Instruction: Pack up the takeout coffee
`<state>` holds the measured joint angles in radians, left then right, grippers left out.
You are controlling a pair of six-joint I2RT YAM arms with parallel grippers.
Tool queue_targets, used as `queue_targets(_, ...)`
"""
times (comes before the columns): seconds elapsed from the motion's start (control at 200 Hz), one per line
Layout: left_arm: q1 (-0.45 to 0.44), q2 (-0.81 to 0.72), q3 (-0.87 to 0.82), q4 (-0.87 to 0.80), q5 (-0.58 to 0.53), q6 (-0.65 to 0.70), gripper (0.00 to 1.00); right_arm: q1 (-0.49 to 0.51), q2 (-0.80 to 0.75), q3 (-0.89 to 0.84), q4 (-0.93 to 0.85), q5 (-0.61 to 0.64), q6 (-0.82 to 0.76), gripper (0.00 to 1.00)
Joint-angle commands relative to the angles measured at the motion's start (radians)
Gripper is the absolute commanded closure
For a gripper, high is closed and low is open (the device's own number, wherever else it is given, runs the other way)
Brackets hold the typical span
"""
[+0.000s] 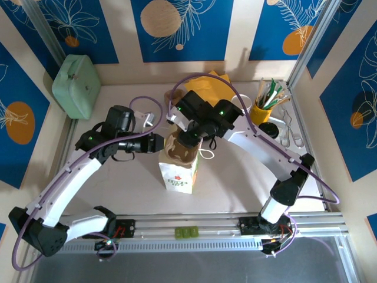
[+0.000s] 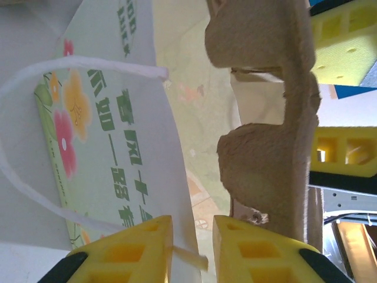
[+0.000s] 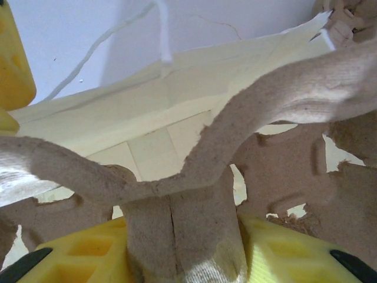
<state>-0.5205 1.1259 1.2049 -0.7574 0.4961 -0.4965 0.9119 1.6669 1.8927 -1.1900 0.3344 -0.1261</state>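
Observation:
A white paper bag (image 1: 178, 174) with green print stands open at the table's middle. My right gripper (image 1: 189, 138) is shut on the centre rib of a brown pulp cup carrier (image 1: 179, 150), which hangs edgewise in the bag's mouth. The right wrist view has that rib (image 3: 177, 224) clamped between the yellow fingers, above the bag's inside (image 3: 147, 153). My left gripper (image 1: 160, 143) sits at the bag's left rim. Its jaws (image 2: 193, 247) stand slightly open around the bag wall (image 2: 118, 118) and a string handle (image 2: 35, 76), next to the carrier (image 2: 265, 159). The takeout coffee (image 1: 268, 130) shows its black lid at the back right.
A yellow cup of straws and sticks (image 1: 264, 109) stands beside the coffee, with metal utensils (image 1: 291, 132) to its right. A mint-green box (image 1: 76, 85) leans at the back left. Yellow material (image 1: 209, 85) lies behind the arms. A white string handle loop lies behind the right arm.

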Motion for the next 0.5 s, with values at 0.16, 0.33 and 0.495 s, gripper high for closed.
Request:
queue_targets(0.16, 0.002, -0.003, 0.027, -0.031, -0.021, -0.004, 0.77, 0.030, 0.015, 0.013, 0.004, 0.010, -0.050, 0.57)
queue_targets(0.33, 0.002, 0.003, 0.027, -0.022, -0.016, -0.004, 0.78, 0.025, 0.010, 0.046, 0.007, 0.016, -0.041, 0.57)
queue_targets(0.495, 0.002, 0.008, 0.029, -0.016, -0.010, -0.007, 0.79, 0.014, -0.002, 0.070, 0.025, 0.009, -0.040, 0.57)
